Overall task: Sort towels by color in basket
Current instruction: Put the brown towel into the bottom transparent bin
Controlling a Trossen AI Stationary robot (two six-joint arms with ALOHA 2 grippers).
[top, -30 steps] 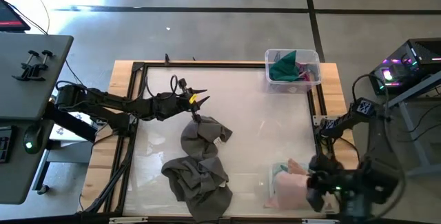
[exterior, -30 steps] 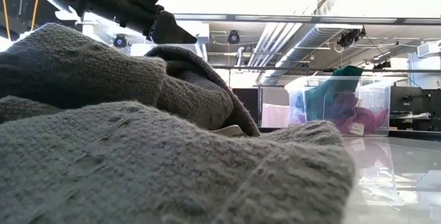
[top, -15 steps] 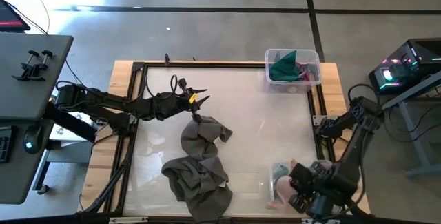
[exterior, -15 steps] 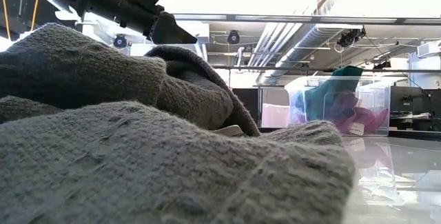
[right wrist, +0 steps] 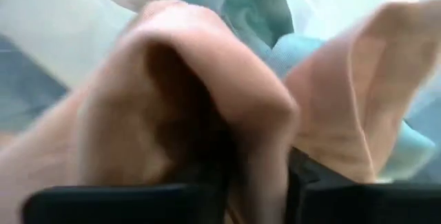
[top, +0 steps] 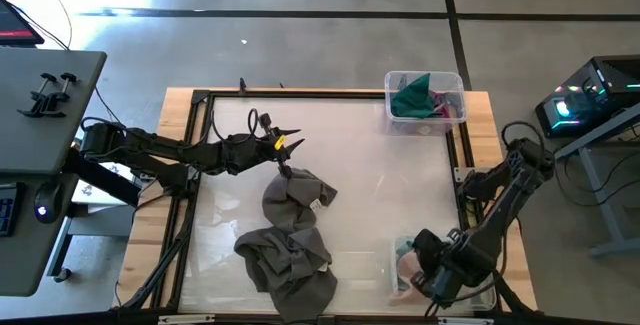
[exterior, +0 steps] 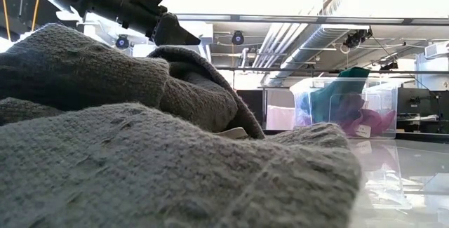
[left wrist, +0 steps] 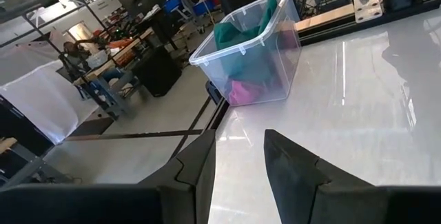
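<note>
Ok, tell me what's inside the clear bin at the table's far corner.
The clear bin holds a dark green towel draped over a magenta one; anything beneath them is covered.

From table height the dark grey towels (exterior: 140, 144) fill the near view and hide the table behind them. The right gripper (top: 425, 270) covers most of the peach-pink towel (top: 408, 268); its wrist camera gives only a blur of peach folds (right wrist: 200, 79).
</note>
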